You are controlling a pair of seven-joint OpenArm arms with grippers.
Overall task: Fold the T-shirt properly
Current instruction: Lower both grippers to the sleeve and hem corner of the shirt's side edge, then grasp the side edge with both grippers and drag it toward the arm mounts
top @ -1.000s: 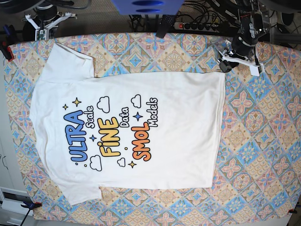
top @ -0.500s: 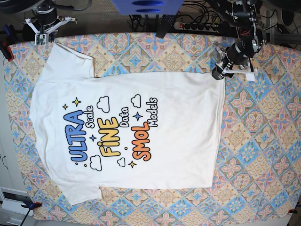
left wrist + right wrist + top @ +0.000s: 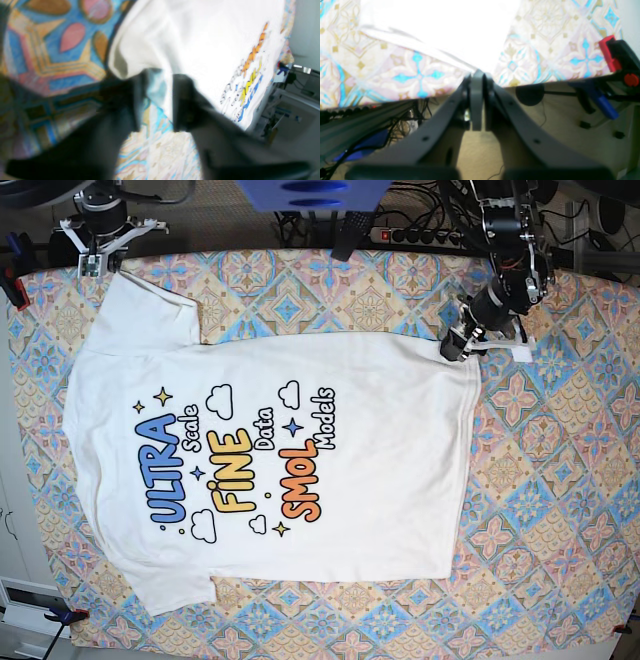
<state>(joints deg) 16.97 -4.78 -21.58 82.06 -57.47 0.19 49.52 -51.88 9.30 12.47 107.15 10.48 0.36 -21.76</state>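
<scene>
The white T-shirt [image 3: 300, 450] lies flat and print-up on the table, collar to the left and hem to the right. My left gripper [image 3: 452, 348] sits on the hem's far corner. In the left wrist view its fingers [image 3: 135, 100] straddle that corner of the T-shirt [image 3: 212, 37], and cloth lies in the gap, but the left gripper [image 3: 156, 100] is still closing on it. My right gripper [image 3: 92, 262] hovers by the far sleeve at the table's back left. Seen in the right wrist view, the right gripper [image 3: 477, 75] is shut and holds nothing, with the T-shirt [image 3: 440, 25] just beyond its tips.
A patterned tablecloth [image 3: 560, 480] covers the table. A red and black clamp [image 3: 607, 52] grips the table edge near my right gripper, and another clamp [image 3: 65, 615] sits at the front left corner. A power strip [image 3: 420, 235] and cables lie behind the back edge.
My left gripper has moved inward and down onto the hem corner, and its fingers are closing in on the cloth. The right gripper has barely shifted.
</scene>
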